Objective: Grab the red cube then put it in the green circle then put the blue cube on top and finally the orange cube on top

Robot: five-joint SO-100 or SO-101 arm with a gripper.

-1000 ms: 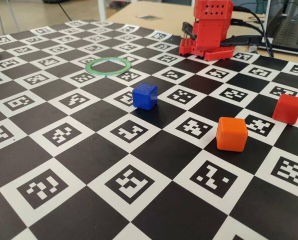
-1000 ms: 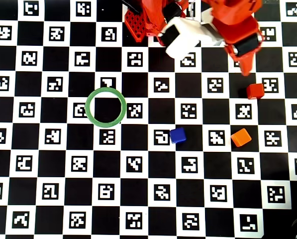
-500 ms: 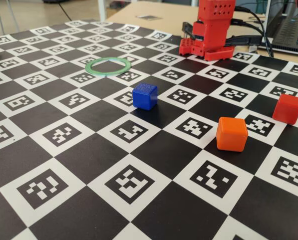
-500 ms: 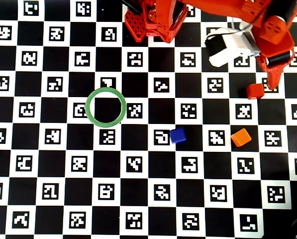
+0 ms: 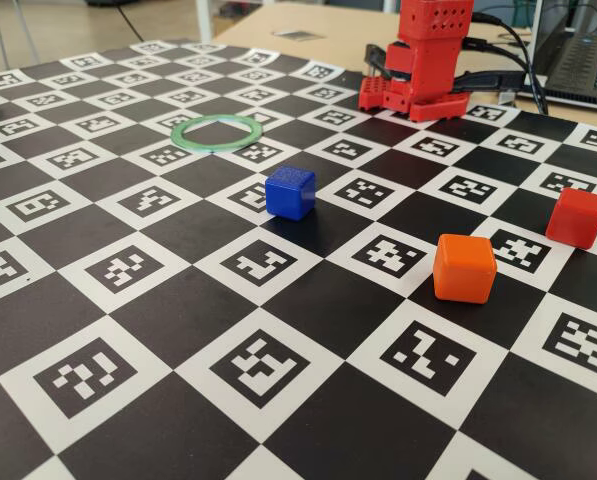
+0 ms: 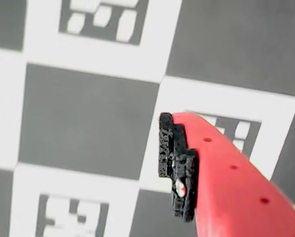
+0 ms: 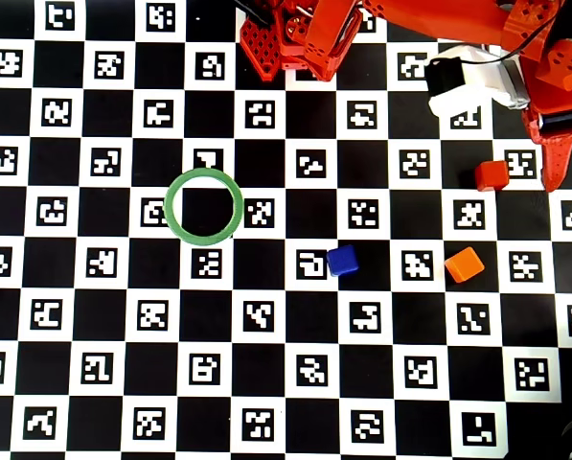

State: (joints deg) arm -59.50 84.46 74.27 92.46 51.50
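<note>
Hanging at the upper right of the overhead view, the tool [image 7: 557, 172] sits just right of the red cube [image 7: 491, 175], not touching it; can't tell if it's spread or pressed together. Blue cube [image 7: 342, 260] and orange cube [image 7: 464, 264] sit mid-frame, green circle [image 7: 203, 206] left of centre on the checkered tabletop [image 7: 123, 383].

The red cube [image 7: 491, 175], blue cube [image 5: 290, 192] and orange cube [image 5: 464, 268] look smooth matte plastic on a flat printed checkerboard mat [image 5: 158, 300].
</note>
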